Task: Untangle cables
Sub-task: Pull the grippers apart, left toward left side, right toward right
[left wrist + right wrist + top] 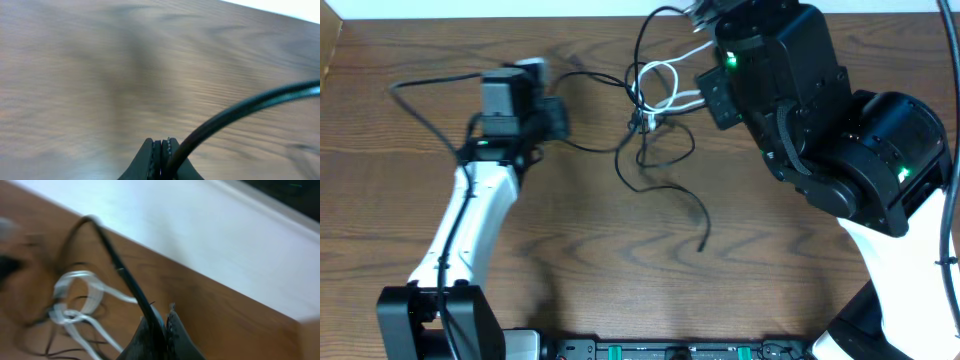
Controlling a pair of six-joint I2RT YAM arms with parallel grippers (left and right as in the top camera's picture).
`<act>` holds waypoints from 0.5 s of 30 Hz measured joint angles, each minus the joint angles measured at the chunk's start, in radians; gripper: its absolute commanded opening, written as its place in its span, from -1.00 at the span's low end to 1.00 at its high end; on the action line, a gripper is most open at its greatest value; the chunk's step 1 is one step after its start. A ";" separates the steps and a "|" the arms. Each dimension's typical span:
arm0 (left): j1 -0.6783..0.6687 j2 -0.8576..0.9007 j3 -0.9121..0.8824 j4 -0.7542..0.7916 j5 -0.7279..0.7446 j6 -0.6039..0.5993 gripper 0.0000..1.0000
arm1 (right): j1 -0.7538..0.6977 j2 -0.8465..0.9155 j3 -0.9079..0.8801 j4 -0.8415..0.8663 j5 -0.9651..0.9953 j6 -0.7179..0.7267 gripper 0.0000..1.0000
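Overhead: cables (pixel 642 122) bunched in a knot at the back middle of the counter (pixel 570 250), white cable (pixel 668 85) looped through the black ones, one loose tail (pixel 704 235) trailing toward the front. Left gripper (pixel 535 72) well to the left of the knot, right gripper (pixel 702 14) just beyond it near the far edge. Cannot tell either grip from up here.

Left wrist: left gripper (pixel 161 152) pressed together on a black cable (pixel 250 105), arcing away to the right above blurred wood.

Right wrist: right gripper (pixel 162 330) closed on a black loop (pixel 117 260) rising up and to the left. White cable (pixel 80 292) coiled below it on the counter.

Probably a pull-apart step, one strand in each grip. Main risk: cinching the knot tighter instead of opening it, given white coils apparently threaded around the black strands. Also possible: dragging the whole bundle toward the back edge, or losing thin cord from the pads under a sharp tug. Safer with a slow, slack-watching pull.
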 measured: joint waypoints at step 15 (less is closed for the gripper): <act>0.393 -0.071 0.000 -0.131 -0.196 -0.010 -0.85 | -0.205 0.008 0.000 -0.183 0.536 0.330 -0.97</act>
